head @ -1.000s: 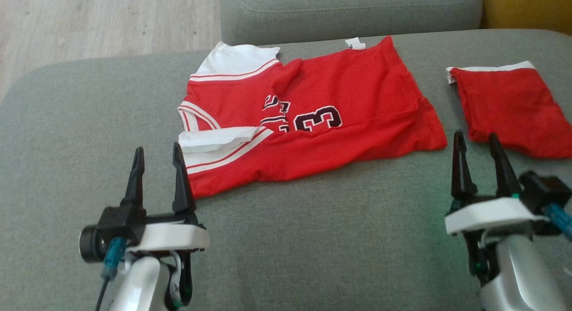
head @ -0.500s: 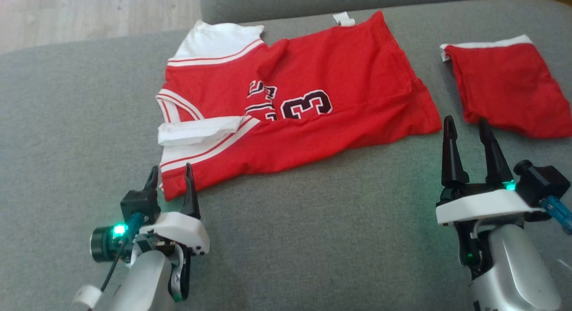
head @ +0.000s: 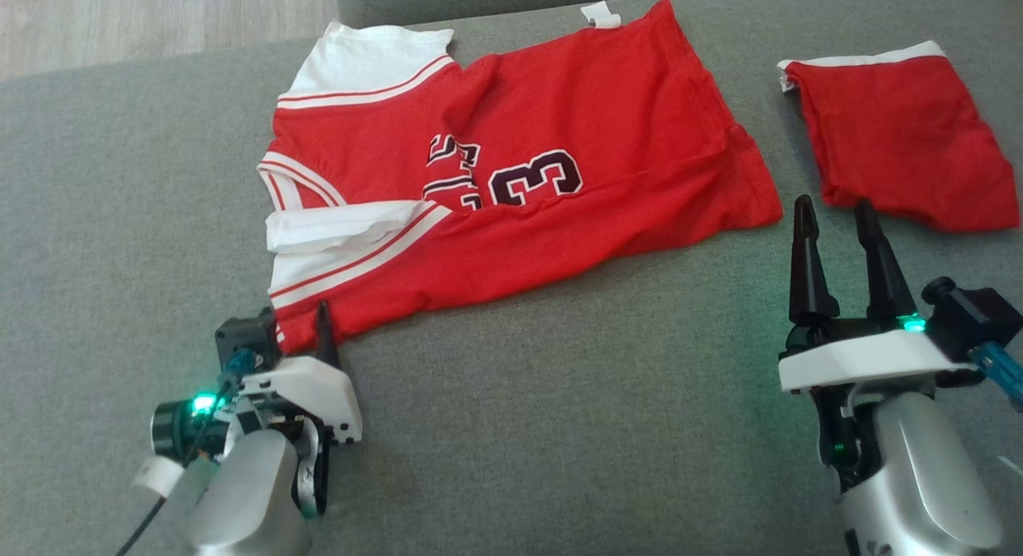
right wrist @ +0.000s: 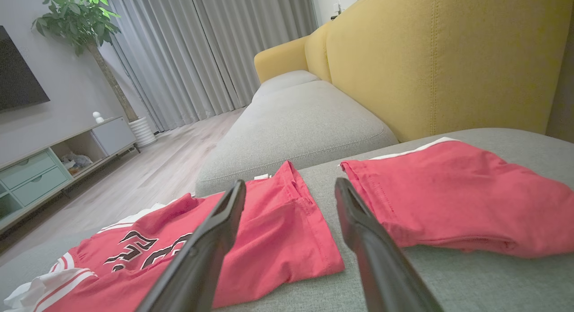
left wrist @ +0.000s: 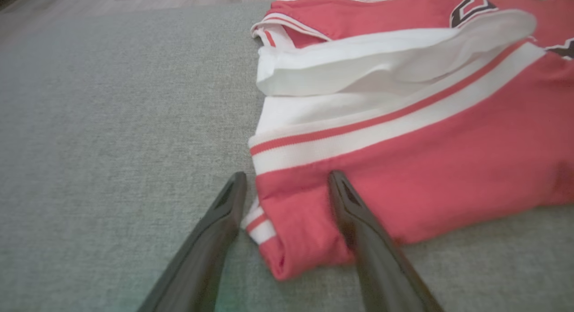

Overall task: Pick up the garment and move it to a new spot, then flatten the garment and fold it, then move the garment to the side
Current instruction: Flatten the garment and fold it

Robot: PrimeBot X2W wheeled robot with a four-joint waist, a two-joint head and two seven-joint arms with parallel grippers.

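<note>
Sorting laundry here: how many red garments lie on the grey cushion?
2. The numbered jersey lies spread centrally, one corner between the left gripper's open fingers; a smaller red piece lies to its right, past the right gripper.

Head cam: jersey [head: 559,140] lies mostly flat on the grey cushion [head: 559,428], centre to upper left of frame, collar end toward frame left, with a white flap folded over near the collar. Left gripper [head: 296,326] is at lower left, jaws apart, tips at the jersey's lower-left corner. I see one finger [head: 324,336] clearly; the other is mostly hidden behind the gripper body. Right gripper [head: 833,208] is at lower right, wide open, nothing in it, tips just below the gap between the jersey hem and a second red piece [head: 903,133] at upper right. Wood floor [head: 160,13] is at upper left.
</note>
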